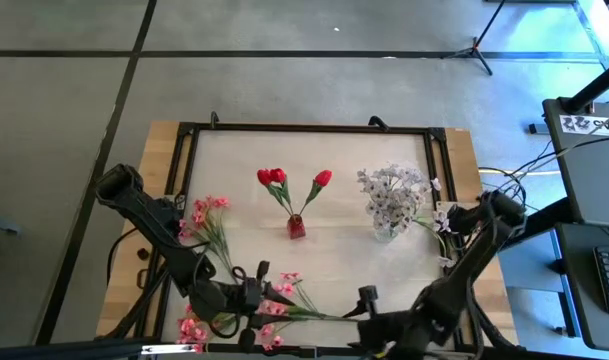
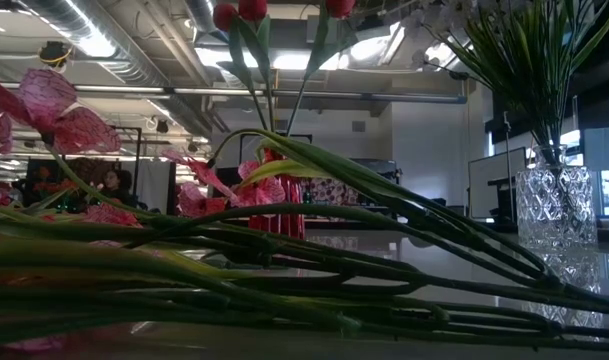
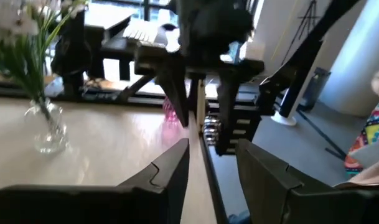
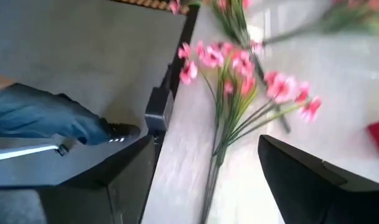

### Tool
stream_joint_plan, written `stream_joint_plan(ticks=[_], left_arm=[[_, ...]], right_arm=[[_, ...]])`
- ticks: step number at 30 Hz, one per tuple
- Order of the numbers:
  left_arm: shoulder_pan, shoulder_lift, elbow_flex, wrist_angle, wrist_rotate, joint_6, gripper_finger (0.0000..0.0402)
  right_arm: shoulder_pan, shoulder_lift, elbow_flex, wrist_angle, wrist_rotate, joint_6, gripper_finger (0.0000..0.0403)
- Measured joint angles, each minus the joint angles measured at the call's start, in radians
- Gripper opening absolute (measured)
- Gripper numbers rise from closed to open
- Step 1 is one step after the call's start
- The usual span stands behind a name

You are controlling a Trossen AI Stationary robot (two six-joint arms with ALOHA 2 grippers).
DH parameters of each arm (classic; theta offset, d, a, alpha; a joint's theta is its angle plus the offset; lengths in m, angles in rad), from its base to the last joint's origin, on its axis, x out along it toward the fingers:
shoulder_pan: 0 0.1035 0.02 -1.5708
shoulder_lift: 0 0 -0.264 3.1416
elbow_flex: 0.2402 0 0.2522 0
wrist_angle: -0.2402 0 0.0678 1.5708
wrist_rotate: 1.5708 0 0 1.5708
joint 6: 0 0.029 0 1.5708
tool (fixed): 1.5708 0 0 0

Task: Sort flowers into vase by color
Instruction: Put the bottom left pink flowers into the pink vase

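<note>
A small red vase [image 1: 296,227] with three red tulip-like blooms [image 1: 274,177] stands mid-table. To its right, well apart, a clear cut-glass vase [image 1: 385,229] holds whitish small-blossom sprigs [image 1: 394,192]. Pink blossom sprays [image 1: 206,218] lie flat to the red vase's left and nearer the front edge [image 1: 280,300]. The left gripper [image 1: 256,292] hovers over those front sprays, jaws open and empty. The right gripper [image 1: 367,302] sits at the front edge, right of the sprays, jaws wide apart, holding nothing.
</note>
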Motion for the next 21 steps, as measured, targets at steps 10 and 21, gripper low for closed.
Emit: stream_joint_plan(ticks=[10,21], left_arm=[[0.000,0.028,0.000,-0.072,-0.012,-0.094,0.0129],[-0.010,0.065,0.000,-0.071,-0.013,-0.107,0.0129]], right_arm=[[-0.028,0.195,-0.001,0.151,-0.001,0.041,0.0287],[-0.148,0.376,-0.001,0.381,0.024,0.021,0.0207]])
